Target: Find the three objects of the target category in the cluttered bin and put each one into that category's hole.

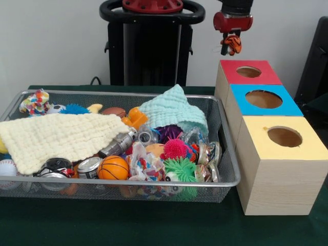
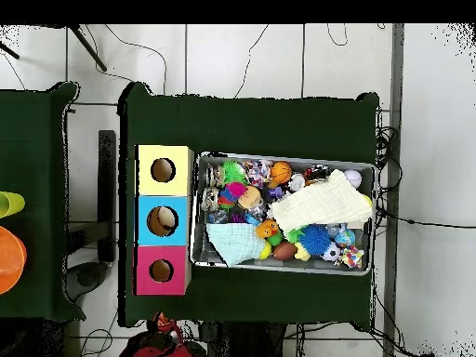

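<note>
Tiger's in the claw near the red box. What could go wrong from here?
1. The claw holds the tiger toy left of and behind the red box's hole, judging by the front view; released now, it may hit the red top or fall behind.
2. The blue-topped box adjoins it, so an overshoot could mis-sort.
3. Two cloths cover much of the wire bin, possibly hiding remaining targets.

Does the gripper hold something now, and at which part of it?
Yes: the gripper holds the orange tiger toy between its jaws; which part of it cannot be told.
</note>
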{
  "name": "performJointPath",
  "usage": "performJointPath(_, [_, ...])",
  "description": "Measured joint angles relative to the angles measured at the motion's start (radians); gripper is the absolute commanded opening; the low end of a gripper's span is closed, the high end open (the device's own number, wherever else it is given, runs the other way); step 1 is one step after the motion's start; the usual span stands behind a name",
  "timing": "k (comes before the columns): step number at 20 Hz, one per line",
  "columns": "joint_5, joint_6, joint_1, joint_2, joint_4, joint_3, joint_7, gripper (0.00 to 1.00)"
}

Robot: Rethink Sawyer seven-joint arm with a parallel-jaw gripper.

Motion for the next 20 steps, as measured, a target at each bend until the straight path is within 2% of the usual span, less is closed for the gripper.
performJointPath(5, [0.05,-0.046,0.04,0.086,-0.001,-0.026,0.007,0.0])
performJointPath(8, [0.079,-0.048,0.06,0.113,-0.001,-0.033,0.007,0.0])
performJointPath(12, [0.139,-0.048,0.103,0.138,-0.001,-0.047,0.007,0.0])
performJointPath(14, [0.147,-0.048,0.108,0.14,-0.001,-0.048,0.007,0.0])
performJointPath(20, [0.231,-0.048,0.161,0.141,-0.001,-0.054,0.007,0.0])
